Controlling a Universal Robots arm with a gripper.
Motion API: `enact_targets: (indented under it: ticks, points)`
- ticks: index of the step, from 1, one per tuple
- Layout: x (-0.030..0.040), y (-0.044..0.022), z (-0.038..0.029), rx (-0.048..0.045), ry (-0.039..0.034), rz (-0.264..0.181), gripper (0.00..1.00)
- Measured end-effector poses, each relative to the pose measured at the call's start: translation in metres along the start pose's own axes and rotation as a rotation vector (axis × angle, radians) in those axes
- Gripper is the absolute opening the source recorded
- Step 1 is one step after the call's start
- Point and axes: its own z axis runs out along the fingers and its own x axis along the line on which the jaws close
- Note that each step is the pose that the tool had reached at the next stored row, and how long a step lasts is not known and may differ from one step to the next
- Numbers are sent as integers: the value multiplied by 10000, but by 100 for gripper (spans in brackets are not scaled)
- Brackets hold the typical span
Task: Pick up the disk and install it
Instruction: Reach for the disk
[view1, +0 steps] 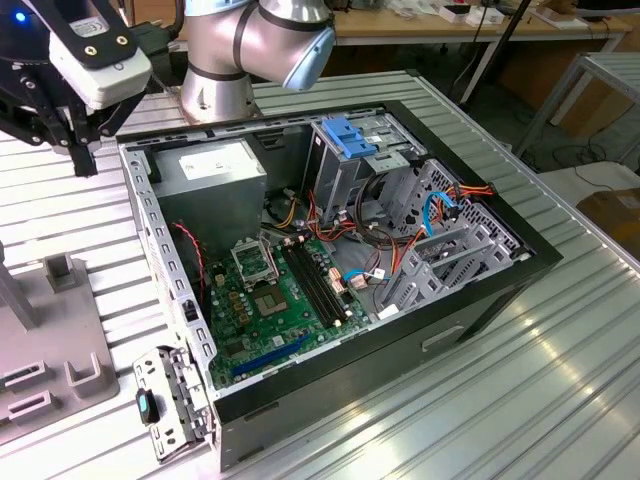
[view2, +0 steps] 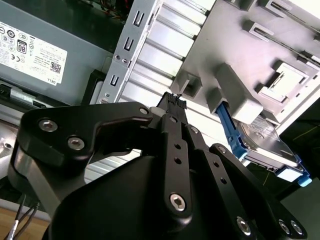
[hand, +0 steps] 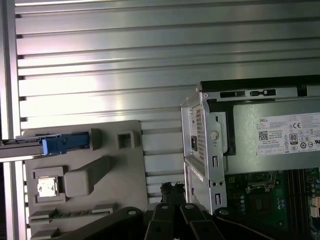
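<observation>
The disk (view2: 263, 145) is a grey metal drive with a light-blue bracket. It stands on edge in a slot of the grey fixture plate (view2: 240, 55). In the first wrist view the disk (hand: 25, 148) shows edge-on, its blue bracket end (hand: 65, 143) over the plate (hand: 120, 170). My gripper (view1: 85, 160) hangs above the ribbed table, between the fixture plate (view1: 50, 340) and the open computer case (view1: 330, 250). Its black fingers are shut with nothing between them in both wrist views (view2: 175, 98) (hand: 172, 188). The gripper is apart from the disk.
Inside the case are the grey power-supply box (view1: 210, 170), the green motherboard (view1: 280, 290), loose cables and a metal drive cage with a blue latch (view1: 350, 140). A small metal bracket (view1: 170, 400) lies by the case's near corner. Benches stand behind.
</observation>
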Motion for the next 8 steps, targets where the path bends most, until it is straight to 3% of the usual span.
enact_targets:
  ticks: [8]
  points:
    - [184,-14,-4,-1,-1,0,11]
